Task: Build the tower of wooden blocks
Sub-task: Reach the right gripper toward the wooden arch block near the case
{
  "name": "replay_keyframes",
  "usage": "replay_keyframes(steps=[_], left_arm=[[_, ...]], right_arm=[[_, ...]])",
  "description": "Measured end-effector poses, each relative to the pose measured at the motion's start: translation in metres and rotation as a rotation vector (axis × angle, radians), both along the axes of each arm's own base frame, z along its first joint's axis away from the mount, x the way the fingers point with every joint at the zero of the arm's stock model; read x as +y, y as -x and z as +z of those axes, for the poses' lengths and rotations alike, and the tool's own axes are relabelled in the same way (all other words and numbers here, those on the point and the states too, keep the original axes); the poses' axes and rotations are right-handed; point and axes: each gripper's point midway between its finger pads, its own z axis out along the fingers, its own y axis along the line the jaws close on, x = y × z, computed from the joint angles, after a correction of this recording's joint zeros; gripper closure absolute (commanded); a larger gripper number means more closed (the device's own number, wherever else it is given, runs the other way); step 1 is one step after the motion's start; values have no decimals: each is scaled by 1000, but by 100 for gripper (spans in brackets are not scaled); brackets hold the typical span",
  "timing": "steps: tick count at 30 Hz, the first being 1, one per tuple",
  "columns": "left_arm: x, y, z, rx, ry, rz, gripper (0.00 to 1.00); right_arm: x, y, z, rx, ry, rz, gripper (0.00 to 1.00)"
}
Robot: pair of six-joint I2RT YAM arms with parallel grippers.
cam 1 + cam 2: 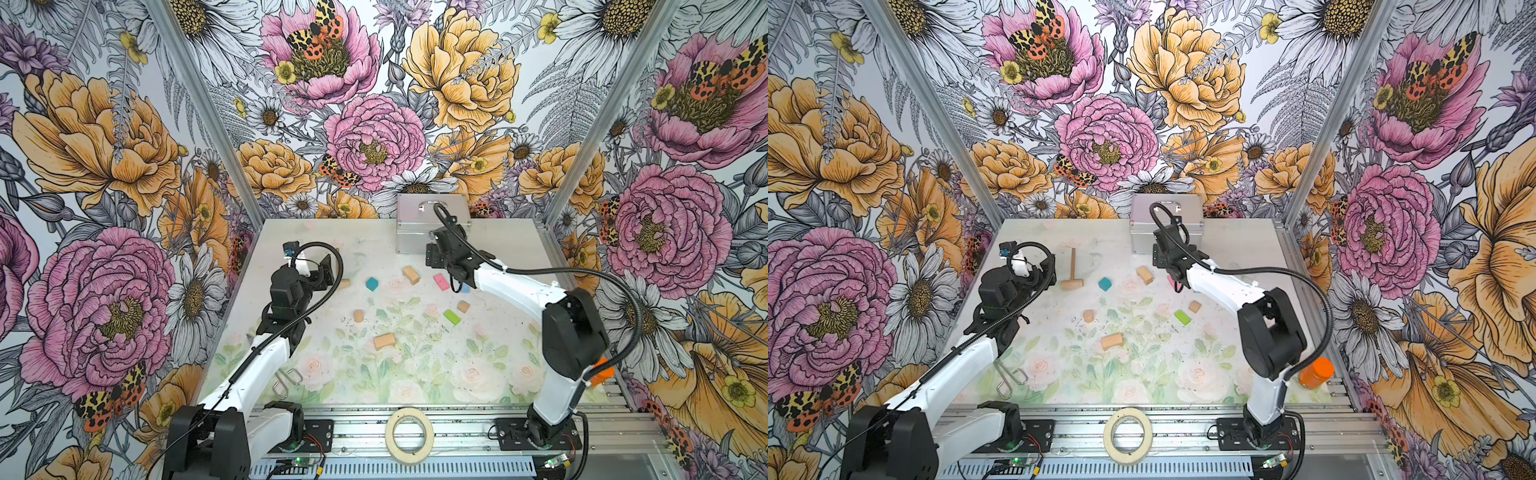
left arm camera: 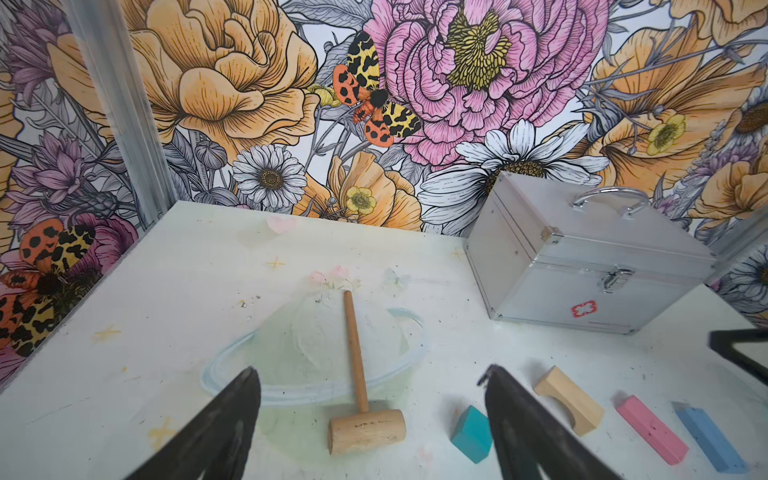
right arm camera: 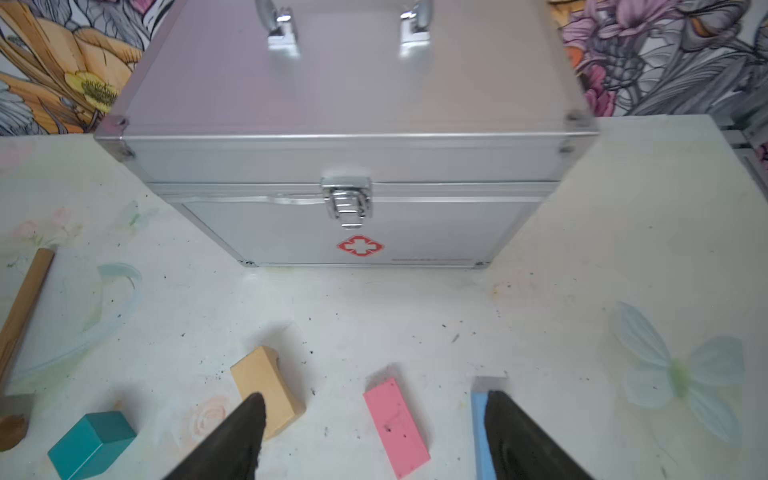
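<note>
The wood blocks lie scattered and apart on the table; no tower is in view. A teal block [image 1: 372,284], a tan arch block [image 1: 411,274], a pink block [image 1: 441,281] and a light blue block [image 3: 478,432] form the far row. Nearer lie a tan cylinder [image 1: 358,316], a tan cube [image 1: 463,306], a green block [image 1: 451,317] and a tan brick [image 1: 384,341]. My left gripper [image 2: 372,370] is open and empty above the mallet, with the teal block [image 2: 471,434] beside one finger. My right gripper [image 3: 374,395] hangs open over the pink block [image 3: 397,428].
A shut silver case [image 1: 432,224] stands at the back of the table. The wooden mallet [image 1: 1072,270] lies at the far left. A tape roll [image 1: 409,434] rests on the front rail, metal clips [image 1: 286,380] lie front left, and an orange bottle [image 1: 1316,372] stands front right.
</note>
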Motion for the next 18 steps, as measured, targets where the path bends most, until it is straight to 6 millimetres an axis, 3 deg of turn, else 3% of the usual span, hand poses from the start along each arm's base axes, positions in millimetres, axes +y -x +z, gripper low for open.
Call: replay_keyframes(steps=[4,9,18], left_arm=[[-2,4,4,-4,-1,-8,13],[-3,8,9,-15,-6,-13,13],[-7,9,7,-7,-5,-26,13]], right_arm=[[37,-14,-29,87,1,86,16],[54,-21,-52,164,18,159,16],[58,-27,-51,203,-52,41,14]])
